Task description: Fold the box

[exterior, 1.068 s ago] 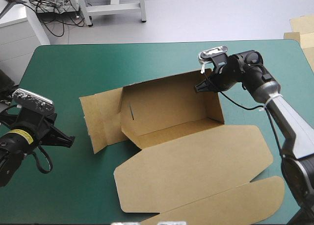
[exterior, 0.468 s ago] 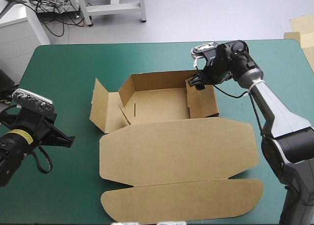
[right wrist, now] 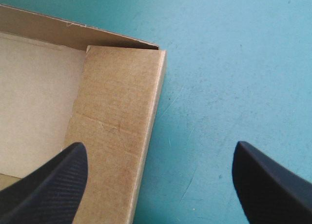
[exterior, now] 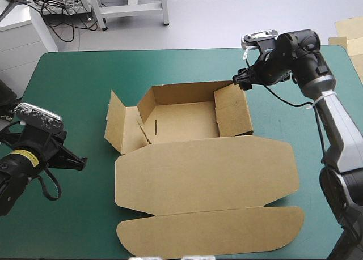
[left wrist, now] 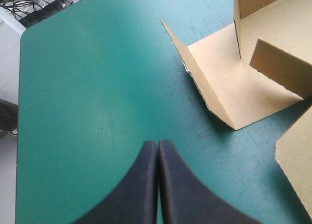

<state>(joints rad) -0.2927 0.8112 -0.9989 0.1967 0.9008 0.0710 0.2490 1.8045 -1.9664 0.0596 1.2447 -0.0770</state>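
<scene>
The brown box (exterior: 187, 121) lies mid-table as an open tray, its back wall and right wall (exterior: 233, 110) raised. Its left flap (exterior: 119, 124) stands half up and splayed outward, and the wide lid (exterior: 210, 175) lies flat toward the near edge. My right gripper (exterior: 241, 81) hovers open just outside the tray's far right corner. In the right wrist view this gripper (right wrist: 161, 185) holds nothing, and the box's right wall (right wrist: 117, 116) lies beside one finger. My left gripper (exterior: 79, 162) rests shut over bare cover left of the box. In its own view the left gripper (left wrist: 157, 143) points toward the left flap (left wrist: 234, 87).
The teal-green cover (exterior: 85, 79) shows bare between the left arm and the box, and along the far edge. Pale board sheets (exterior: 349, 30) lie beyond the table's far right corner.
The right gripper opened, let go of the right wall and drew back outside the far right corner. Earlier the box slid and turned. The left arm stayed still.
</scene>
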